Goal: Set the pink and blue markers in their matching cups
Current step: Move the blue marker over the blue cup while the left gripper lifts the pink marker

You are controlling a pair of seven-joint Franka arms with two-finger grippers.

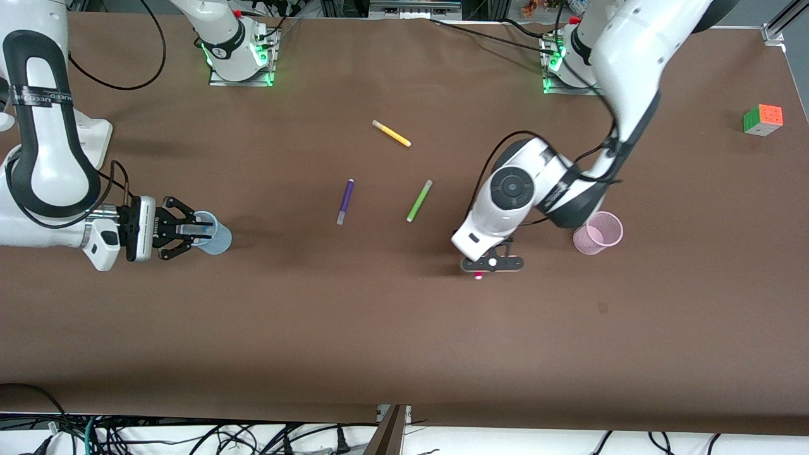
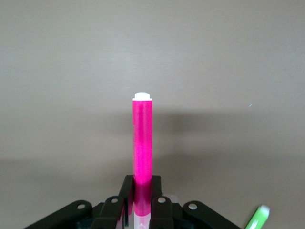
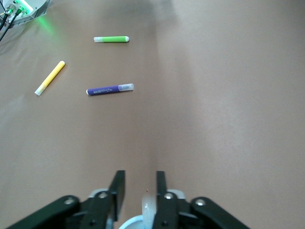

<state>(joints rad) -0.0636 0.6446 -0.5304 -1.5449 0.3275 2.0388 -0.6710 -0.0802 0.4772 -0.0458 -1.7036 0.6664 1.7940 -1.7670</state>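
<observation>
One "UFACTORY"-like band, right arm (image 1: 44,126).

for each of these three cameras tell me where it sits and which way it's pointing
Front view: high across the table, facing both bases; right gripper at the blue cup, left gripper near the pink cup.
Left wrist view: on the left wrist, along shut fingers gripping the pink marker.
Right wrist view: on the right wrist, past its fingers across the table.
All three views show the green pen.
</observation>
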